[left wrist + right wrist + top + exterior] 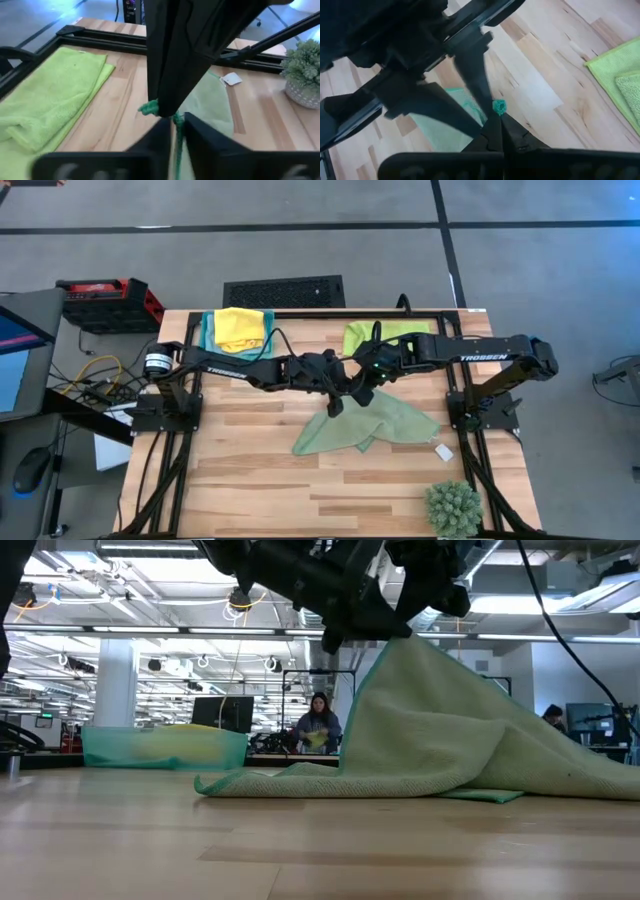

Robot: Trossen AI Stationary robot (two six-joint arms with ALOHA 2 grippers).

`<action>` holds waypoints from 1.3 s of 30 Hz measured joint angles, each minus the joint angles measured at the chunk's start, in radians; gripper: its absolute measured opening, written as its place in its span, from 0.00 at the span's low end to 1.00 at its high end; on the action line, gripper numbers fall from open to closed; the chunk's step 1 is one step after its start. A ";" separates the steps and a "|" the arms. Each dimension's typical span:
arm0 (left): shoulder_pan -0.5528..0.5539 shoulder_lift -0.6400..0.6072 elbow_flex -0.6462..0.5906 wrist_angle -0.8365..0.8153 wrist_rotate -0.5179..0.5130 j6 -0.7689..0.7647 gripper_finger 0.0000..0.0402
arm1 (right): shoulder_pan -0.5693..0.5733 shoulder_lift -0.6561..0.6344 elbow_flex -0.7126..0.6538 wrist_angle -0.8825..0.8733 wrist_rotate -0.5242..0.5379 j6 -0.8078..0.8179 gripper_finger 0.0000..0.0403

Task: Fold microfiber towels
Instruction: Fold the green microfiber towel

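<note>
The sage green towel (365, 430) lies at the table's middle, one point of it drawn up into a peak (392, 645) where both grippers meet. My left gripper (335, 402) and my right gripper (362, 392) are both shut on that peak, fingertip to fingertip. The towel's lower edge (300, 787) rests on the table. The lime green towel (385, 337) lies flat at the far right. The yellow towel (238, 326) lies on the light blue towel at the far left. The light blue towel lies folded under the yellow one. My left gripper pinches a bunched bit of the sage towel's raised peak (177, 125) between its two fingers; one layer or several, I cannot tell. The cloth hangs below it like a tent, its lower part on the table. My right gripper pinches the same peak, and a small tuft of cloth (499, 106) sticks out past its fingertips. Its fingers meet my left gripper's fingers (470, 75) at that spot. The towel slopes down from there to the table (520, 755).
A spiky green plant (455, 508) stands at the near right corner. A small white tag (443, 451) lies by the sage towel's right edge. The black frame rail (330, 313) runs along the far edge. Bare wood lies at the near left (240, 480).
</note>
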 joint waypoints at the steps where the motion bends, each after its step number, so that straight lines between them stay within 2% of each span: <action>1: 0.002 0.000 0.000 0.001 0.001 -0.015 0.05 | 0.000 0.000 0.000 0.000 0.000 0.000 0.00; 4: 0.014 0.000 0.000 0.000 0.023 -0.064 0.02 | 0.000 0.000 0.000 0.000 0.000 0.000 0.01; 11: 0.020 -0.033 0.000 -0.073 0.057 -0.059 0.00 | -0.002 0.000 0.000 0.003 -0.026 -0.011 0.10; 15: 0.021 -0.075 0.000 -0.143 0.057 -0.030 0.00 | -0.023 0.000 0.000 0.004 -0.088 -0.111 0.16; 19: 0.021 -0.108 -0.001 -0.204 0.057 -0.019 0.00 | -0.022 0.000 0.000 0.003 -0.093 -0.153 0.23; 24: 0.018 -0.131 0.001 -0.217 0.056 0.024 0.00 | -0.022 0.000 -0.003 0.015 -0.163 -0.318 0.35; 28: 0.011 -0.134 0.013 -0.233 0.057 0.057 0.00 | -0.028 0.017 -0.013 0.011 -0.175 -0.376 0.42; 32: -0.009 -0.134 0.058 -0.271 0.055 0.113 0.00 | -0.042 0.037 -0.022 0.014 -0.190 -0.433 0.43; 39: -0.028 -0.134 0.170 -0.474 0.055 0.186 0.00 | -0.041 0.049 -0.024 0.009 -0.188 -0.492 0.40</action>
